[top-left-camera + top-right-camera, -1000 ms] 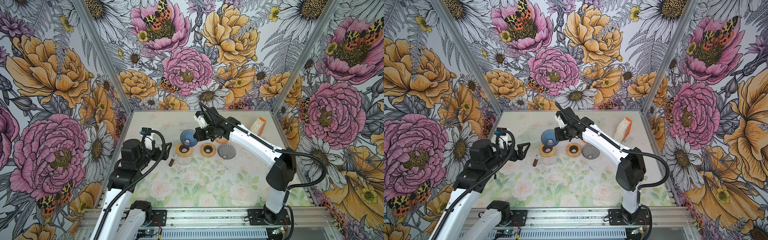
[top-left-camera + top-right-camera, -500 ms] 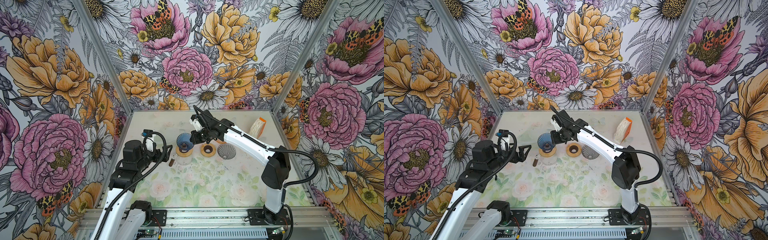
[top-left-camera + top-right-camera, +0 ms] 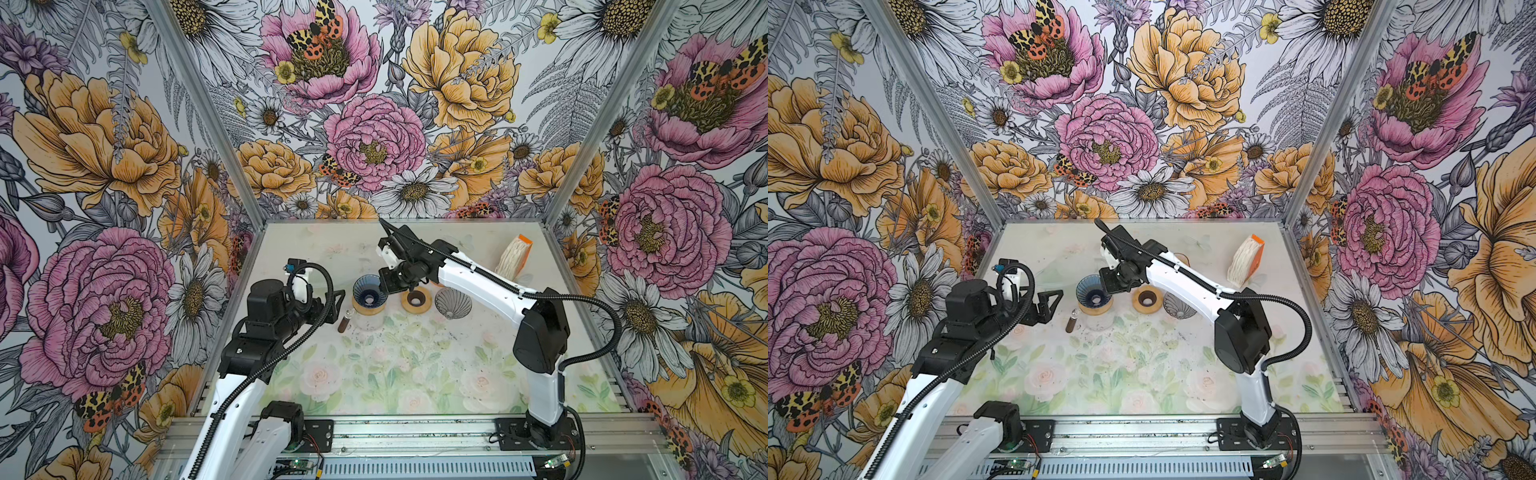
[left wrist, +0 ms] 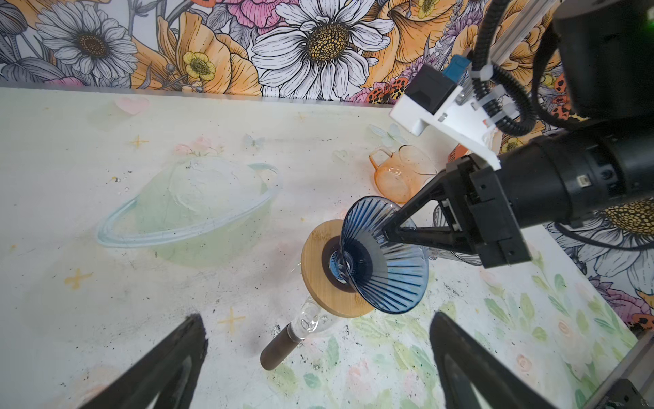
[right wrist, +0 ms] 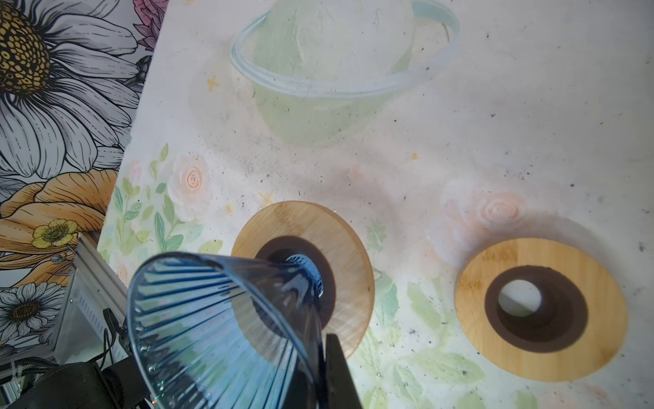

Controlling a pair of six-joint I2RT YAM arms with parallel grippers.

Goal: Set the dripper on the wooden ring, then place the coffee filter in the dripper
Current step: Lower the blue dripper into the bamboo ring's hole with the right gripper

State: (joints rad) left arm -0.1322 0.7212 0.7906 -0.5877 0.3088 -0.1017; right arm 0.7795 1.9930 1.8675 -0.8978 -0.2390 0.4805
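The right pincer (image 4: 387, 232) is clenched on the rim of the blue glass dripper (image 4: 382, 262). The dripper leans to one side. Its small end sits in the dark hole of a round wooden ring (image 4: 318, 279). A clear glass pot (image 4: 311, 320) with a brown handle (image 4: 277, 348) shows under the ring.

The left pincer (image 3: 334, 305) is spread wide and holds nothing. It hangs near the dripper and does not touch it.

The white coffee filters (image 3: 510, 262) stand in a stack in an orange holder (image 3: 524, 245). They are at the far right of the surface (image 3: 374, 374), well apart from the dripper.

A second wooden ring (image 3: 416, 301) and a grey ribbed dripper (image 3: 452, 302) sit near the blue one.
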